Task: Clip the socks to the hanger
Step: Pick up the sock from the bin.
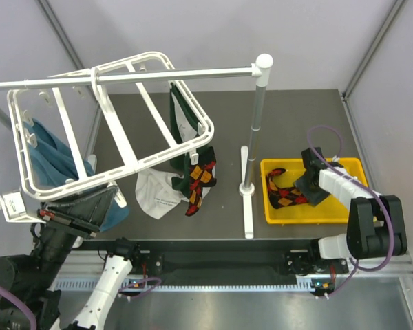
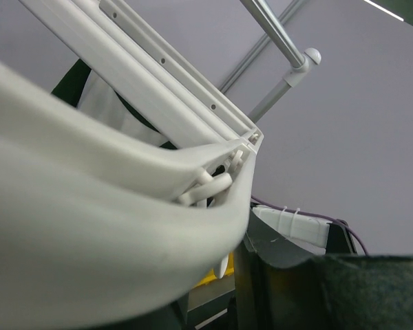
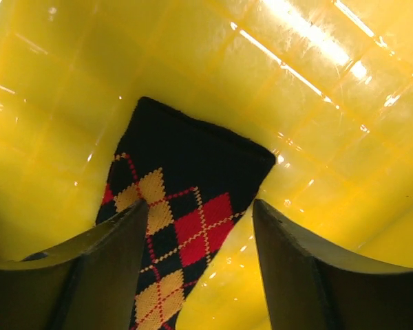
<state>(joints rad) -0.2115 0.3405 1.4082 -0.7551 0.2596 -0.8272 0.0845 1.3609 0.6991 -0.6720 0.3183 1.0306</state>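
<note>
Right gripper (image 3: 199, 210): jaws open, straddling the argyle sock (image 3: 186, 172). The sock lies flat, cuff toward 3 o'clock, in the yellow bin (image 3: 330, 103) at the table's (image 1: 296, 117) 4 o'clock. Looks set for a pinch.
Left gripper (image 1: 79, 213), 8 o'clock: appears clamped on the hanger (image 2: 89, 227) rim, tilting it, likely to present the clips (image 2: 210, 184).

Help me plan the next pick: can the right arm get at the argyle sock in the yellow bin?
Likely yes: the right tool hangs open over the argyle sock; nothing covers it.
</note>
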